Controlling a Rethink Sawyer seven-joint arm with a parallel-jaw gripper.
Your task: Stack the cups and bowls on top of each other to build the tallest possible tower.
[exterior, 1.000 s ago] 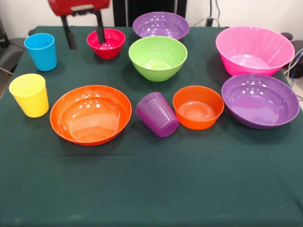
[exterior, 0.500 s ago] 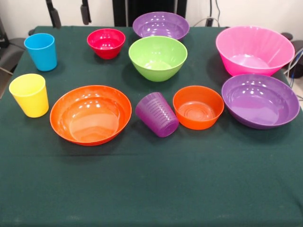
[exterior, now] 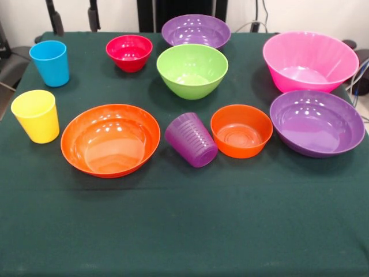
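Observation:
All cups and bowls sit apart on the green cloth, none on another. The blue cup point(exterior: 49, 62) and yellow cup point(exterior: 36, 115) stand upright at the left. The purple cup point(exterior: 191, 139) leans tilted in the middle, next to the small orange bowl point(exterior: 241, 130). The small red bowl point(exterior: 129, 52), a purple bowl point(exterior: 195, 30) and the green bowl point(exterior: 192, 70) are at the back. The wide orange bowl point(exterior: 110, 139) is front left. The pink bowl point(exterior: 309, 60) and a second purple bowl point(exterior: 316, 122) are at the right. My gripper point(exterior: 74, 20) hangs open and empty at the top left, above and left of the red bowl.
The table point(exterior: 184, 231) has a broad bare stretch of cloth along its near side. Black equipment and cables stand behind the far edge.
The gripper has lifted up from the red bowl and drifted left; only its two dark fingers now show at the top edge. The cups and bowls have not moved.

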